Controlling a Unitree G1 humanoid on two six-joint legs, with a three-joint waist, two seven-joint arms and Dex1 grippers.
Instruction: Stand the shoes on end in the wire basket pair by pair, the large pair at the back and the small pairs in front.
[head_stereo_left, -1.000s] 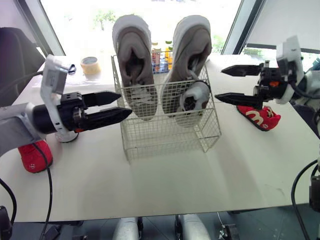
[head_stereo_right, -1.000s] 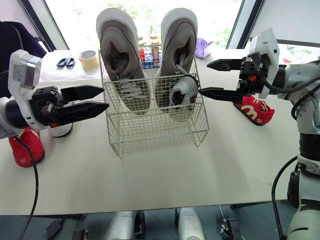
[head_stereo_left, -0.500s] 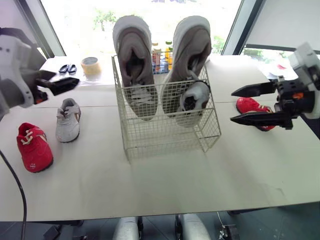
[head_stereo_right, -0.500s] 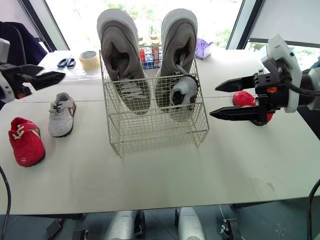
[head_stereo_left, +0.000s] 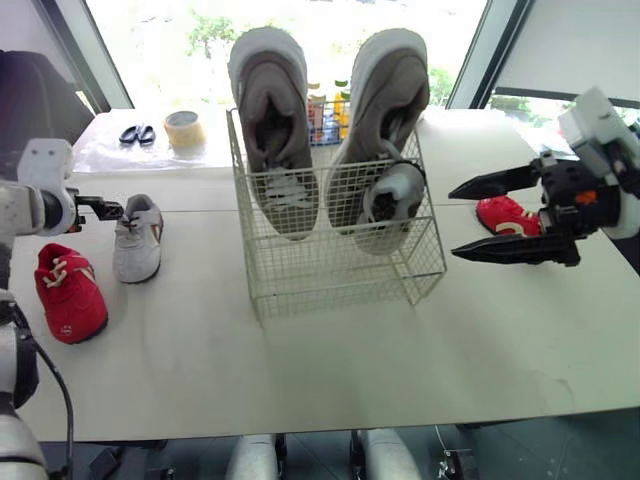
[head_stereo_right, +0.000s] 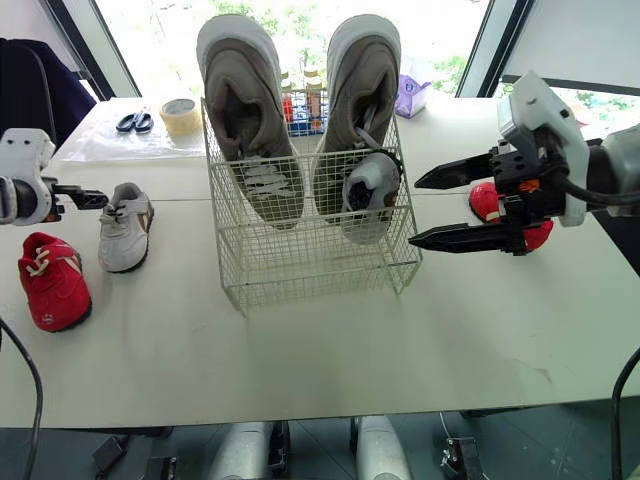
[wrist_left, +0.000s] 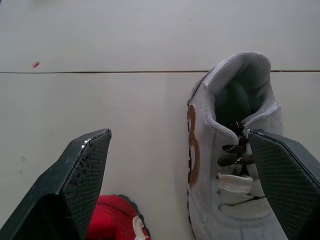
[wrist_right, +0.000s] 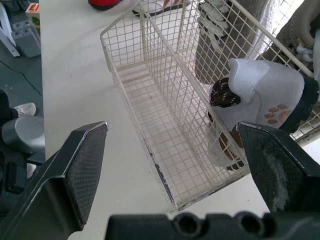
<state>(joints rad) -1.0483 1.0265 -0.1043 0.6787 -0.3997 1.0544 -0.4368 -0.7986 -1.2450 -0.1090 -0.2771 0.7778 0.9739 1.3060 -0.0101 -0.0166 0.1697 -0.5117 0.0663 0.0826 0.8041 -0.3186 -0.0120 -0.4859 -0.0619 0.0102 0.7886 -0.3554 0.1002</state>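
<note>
The wire basket (head_stereo_left: 335, 272) stands mid-table. Two large grey shoes (head_stereo_left: 275, 130) (head_stereo_left: 388, 115) stand on end along its back. One small grey shoe (head_stereo_left: 392, 195) stands in its front right part. Its mate, a small grey shoe (head_stereo_left: 137, 240), lies on the table to the left, with a red shoe (head_stereo_left: 68, 292) beside it. Another red shoe (head_stereo_left: 505, 215) lies right of the basket. My left gripper (wrist_left: 177, 135) is open by the lying grey shoe, holding nothing. Between the basket and the right red shoe, my right gripper (head_stereo_left: 453, 224) hovers open and empty.
A tape roll (head_stereo_left: 182, 130) and scissors (head_stereo_left: 138, 133) lie at the back left. Bottles (head_stereo_left: 322, 108) stand behind the basket, and a purple pack (head_stereo_right: 410, 95) sits at the back right. The table's front edge (head_stereo_left: 320, 425) runs below.
My left arm has swung away from the basket to the left and come down by the lying small grey shoe. My right gripper has drawn back from the basket's right side.
</note>
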